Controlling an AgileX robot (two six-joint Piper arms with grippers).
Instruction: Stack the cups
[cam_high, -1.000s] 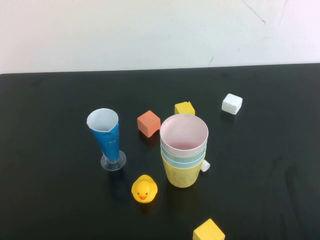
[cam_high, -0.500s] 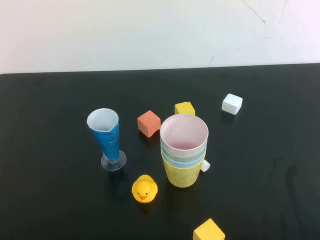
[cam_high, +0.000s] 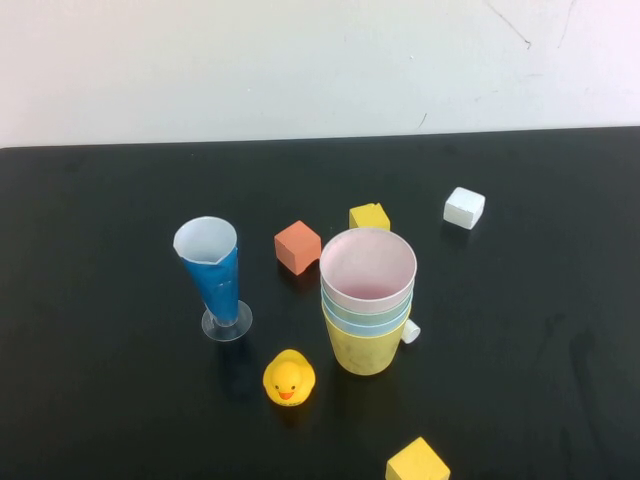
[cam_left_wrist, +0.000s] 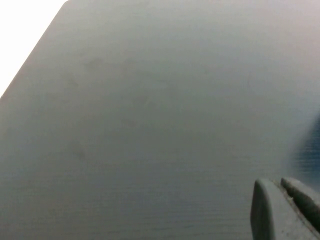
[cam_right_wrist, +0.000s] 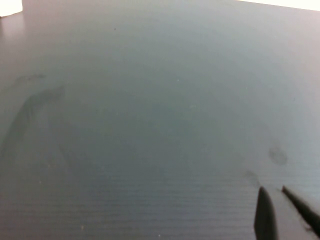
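The stacked cups (cam_high: 367, 300), pink inside blue inside yellow, stand just right of the frame's centre, beside a rubber duck (cam_high: 289, 379). The left gripper (cam_left_wrist: 282, 207) and right gripper (cam_right_wrist: 282, 212) hang closed over bare black table (cam_high: 120, 400).

The high view looks down at an angle from the robot's own side across the black table (cam_high: 120, 400) to the pale wall (cam_high: 300, 60) behind it — taking in the whole spread of things. Each wrist view sits close above bare tabletop, with the closed left gripper (cam_left_wrist: 281, 200) or the closed right gripper (cam_right_wrist: 278, 206) at its edge. All three views share only that dark surface.
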